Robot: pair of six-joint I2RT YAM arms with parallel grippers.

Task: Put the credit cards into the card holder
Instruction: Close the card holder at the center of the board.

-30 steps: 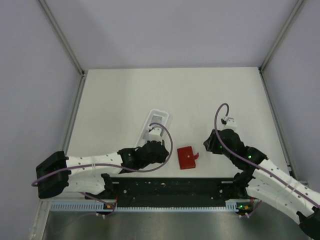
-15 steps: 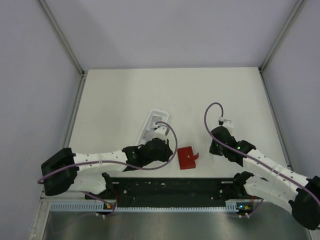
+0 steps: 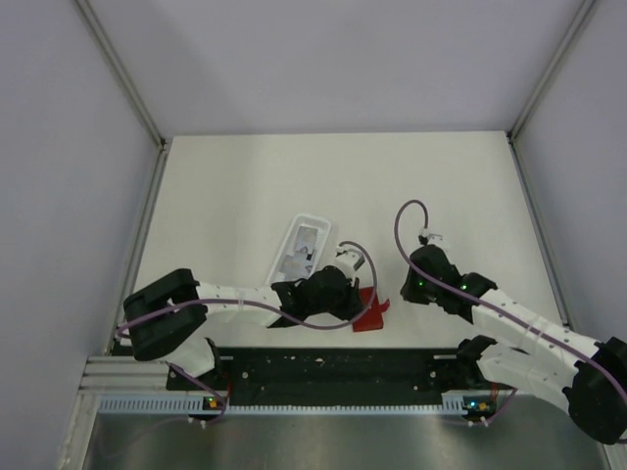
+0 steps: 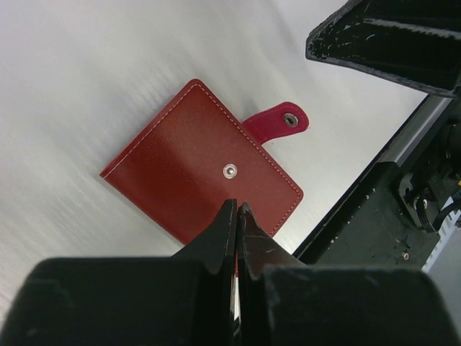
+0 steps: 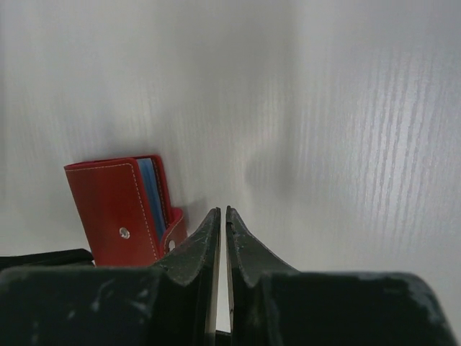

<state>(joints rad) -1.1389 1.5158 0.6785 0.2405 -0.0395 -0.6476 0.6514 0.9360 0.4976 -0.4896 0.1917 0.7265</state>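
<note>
The card holder (image 4: 194, 166), a closed red wallet with a snap and a clasp tab (image 4: 282, 120), lies flat near the table's front edge (image 3: 373, 314). My left gripper (image 4: 238, 210) is shut just above its near edge, with nothing visible between the fingers; in the top view the left gripper (image 3: 356, 295) covers the wallet's left part. My right gripper (image 5: 222, 213) hangs to the wallet's right with only a thin slit between its fingers and holds nothing. The card holder (image 5: 115, 209) shows blue inner edges there. Grey credit cards (image 3: 306, 239) lie in the white tray (image 3: 290, 262).
The black base rail (image 3: 343, 367) runs along the near edge, close in front of the wallet (image 4: 374, 216). The right arm's dark body (image 4: 389, 36) hangs just to the wallet's right. Metal frame posts (image 3: 147, 211) border the table on both sides.
My left arm swung right from the white tray to above the red wallet. My right gripper closed from half open and shifted slightly left toward the wallet.
</note>
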